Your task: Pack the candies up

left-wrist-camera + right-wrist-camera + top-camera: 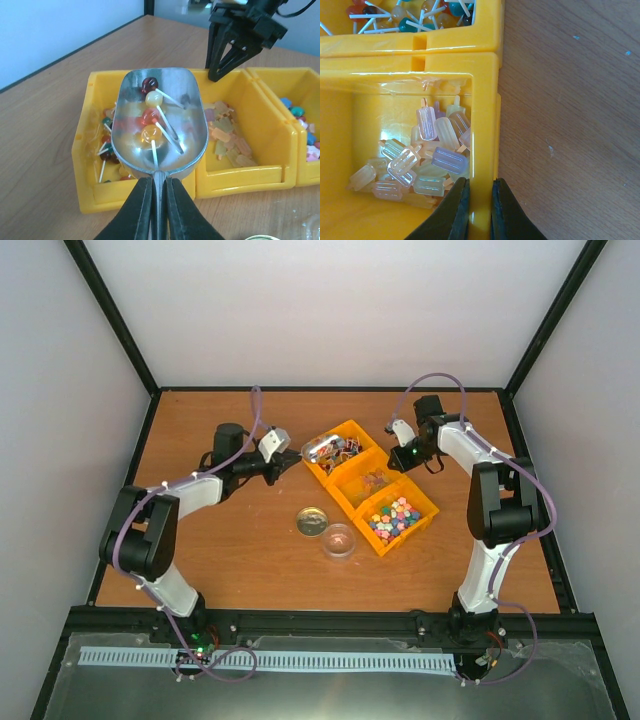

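Observation:
The candies are small lollipops with white sticks, red, brown, orange and yellow. Several lie in the bowl of a metal scoop (160, 125), more below in the far yellow bin (95, 195). My left gripper (160, 200) is shut on the scoop's handle and holds the scoop (322, 447) level above that bin (345, 430). My right gripper (480, 200) is shut on the side wall (484, 140) of the middle yellow bin, seen in the top view (397, 460). It also shows in the left wrist view (220, 72) at the bin's far wall.
The middle bin (352, 492) holds pale popsicle-shaped sweets (427, 160). The near bin (428, 512) holds mixed coloured sweets (397, 515). A round metal lid (312, 522) and a small clear jar (339, 539) stand on the table in front of the bins.

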Robot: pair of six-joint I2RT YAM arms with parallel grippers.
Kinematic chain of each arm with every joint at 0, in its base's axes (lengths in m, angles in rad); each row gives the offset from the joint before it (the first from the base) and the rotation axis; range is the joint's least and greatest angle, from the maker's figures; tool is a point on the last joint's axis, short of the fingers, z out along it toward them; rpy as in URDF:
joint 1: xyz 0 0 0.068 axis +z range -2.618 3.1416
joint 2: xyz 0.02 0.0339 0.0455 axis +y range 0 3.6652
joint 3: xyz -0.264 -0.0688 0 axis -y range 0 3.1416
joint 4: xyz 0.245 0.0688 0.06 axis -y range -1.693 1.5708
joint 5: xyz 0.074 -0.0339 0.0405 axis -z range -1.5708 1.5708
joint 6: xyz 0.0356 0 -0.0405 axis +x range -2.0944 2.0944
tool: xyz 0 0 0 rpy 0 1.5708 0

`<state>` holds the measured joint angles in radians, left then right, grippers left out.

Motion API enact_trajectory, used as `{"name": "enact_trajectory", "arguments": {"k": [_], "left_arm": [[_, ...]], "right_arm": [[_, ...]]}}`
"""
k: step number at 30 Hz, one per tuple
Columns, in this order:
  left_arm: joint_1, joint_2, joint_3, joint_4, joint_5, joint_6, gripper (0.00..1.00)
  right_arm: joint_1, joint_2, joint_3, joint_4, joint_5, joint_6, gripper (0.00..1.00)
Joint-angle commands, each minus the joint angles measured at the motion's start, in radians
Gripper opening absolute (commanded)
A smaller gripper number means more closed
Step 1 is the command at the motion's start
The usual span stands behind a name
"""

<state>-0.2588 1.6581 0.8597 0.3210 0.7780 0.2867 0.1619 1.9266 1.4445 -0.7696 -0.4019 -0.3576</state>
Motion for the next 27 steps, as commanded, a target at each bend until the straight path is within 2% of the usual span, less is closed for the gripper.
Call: {"name": "enact_trajectory", "arguments": {"k": [1, 4, 10, 15, 20, 27], "left_arm": [[0.016, -0.079, 0.01, 0.044, 0.08, 0.006, 0.01], [0.025, -0.131, 0.038, -0.109, 0.092, 0.097, 0.01], [0.035, -0.279, 0.08, -0.566, 0.126, 0.404, 0.01], [0.036, -0.389, 0.048, -0.851, 0.148, 0.574, 0.01], [0.036, -0.482, 0.012, -1.005, 0.141, 0.69, 0.01], [0.036, -0.525, 0.009, -1.139, 0.107, 0.779, 0.01]], "right_arm": [[-0.016, -0.009, -0.015, 0.023, 0.018, -0.006, 0.03], [-0.016, -0.009, -0.016, 0.023, 0.013, -0.009, 0.03], [-0.018, -0.015, -0.013, 0.025, 0.012, -0.013, 0.03], [-0.018, -0.01, -0.011, 0.025, 0.012, -0.012, 0.03], [-0.018, -0.014, -0.013, 0.029, 0.012, -0.012, 0.03], [-0.018, -0.017, -0.014, 0.027, 0.005, -0.008, 0.03]]}}
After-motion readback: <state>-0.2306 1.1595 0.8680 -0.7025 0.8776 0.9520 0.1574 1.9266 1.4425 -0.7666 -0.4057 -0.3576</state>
